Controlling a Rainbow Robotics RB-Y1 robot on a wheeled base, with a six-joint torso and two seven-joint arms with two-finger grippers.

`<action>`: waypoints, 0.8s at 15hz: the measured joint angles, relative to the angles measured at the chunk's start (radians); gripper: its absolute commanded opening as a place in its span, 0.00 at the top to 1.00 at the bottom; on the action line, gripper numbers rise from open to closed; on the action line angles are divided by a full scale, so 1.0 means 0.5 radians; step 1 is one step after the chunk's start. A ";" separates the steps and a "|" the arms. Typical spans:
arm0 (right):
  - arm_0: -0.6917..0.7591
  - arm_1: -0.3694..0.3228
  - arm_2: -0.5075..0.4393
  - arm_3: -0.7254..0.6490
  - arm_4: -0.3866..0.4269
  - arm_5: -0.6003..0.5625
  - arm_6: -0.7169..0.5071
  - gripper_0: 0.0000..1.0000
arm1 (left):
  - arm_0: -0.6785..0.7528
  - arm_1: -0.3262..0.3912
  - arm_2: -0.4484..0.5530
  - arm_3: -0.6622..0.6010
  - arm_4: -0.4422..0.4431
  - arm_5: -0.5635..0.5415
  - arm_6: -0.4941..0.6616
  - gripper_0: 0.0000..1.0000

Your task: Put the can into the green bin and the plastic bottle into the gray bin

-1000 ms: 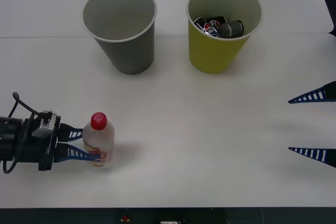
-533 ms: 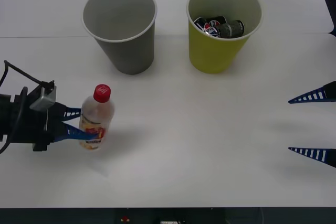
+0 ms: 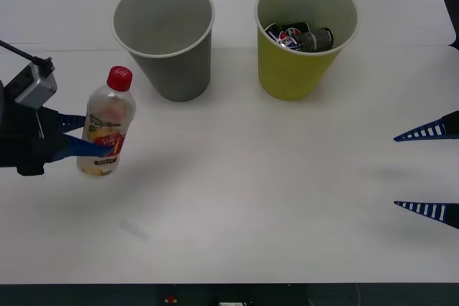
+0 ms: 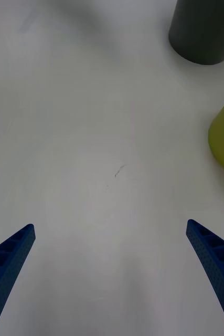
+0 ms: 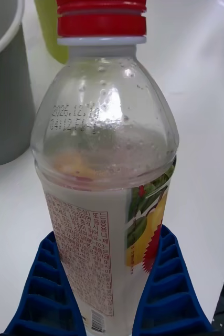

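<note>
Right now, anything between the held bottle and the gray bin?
Nothing visible. The left gripper is shut on the plastic bottle, lifted beside the gray bin; only bare table lies between, and the bin's mouth is open.

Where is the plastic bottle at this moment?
In the front view, the plastic bottle is on the robot's left, held in the left pincer near the gray bin, lifted off the table.

bottle [image 5: 106, 173]: clear glossy plastic, red ribbed cap, printed film label | gray bin [image 3: 165, 37]: matt, smooth | green bin [image 3: 305, 37]: matt, smooth | cans [image 3: 297, 36]: shiny metal | table [image 3: 272, 198]: white, matt | left gripper [image 5: 109, 294] fingers: blue ribbed plastic
</note>
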 measured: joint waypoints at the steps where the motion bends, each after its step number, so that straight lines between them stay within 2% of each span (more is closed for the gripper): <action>1: 0.000 0.000 0.000 0.000 0.000 0.000 0.000 0.00 | -0.045 0.000 0.019 -0.013 -0.021 -0.028 0.092 1.00; 7: 0.000 0.000 0.000 0.000 0.000 0.000 0.000 0.00 | -0.539 0.000 0.046 0.014 -0.221 -0.308 0.487 1.00; 9: 0.000 0.000 0.000 0.000 0.000 0.000 0.000 0.00 | -0.766 0.024 0.002 0.154 -0.241 -0.385 0.533 1.00; 12: 0.000 0.000 0.000 0.000 0.000 0.000 0.000 0.00 | -1.088 0.157 -0.200 0.393 -0.246 -0.389 0.536 1.00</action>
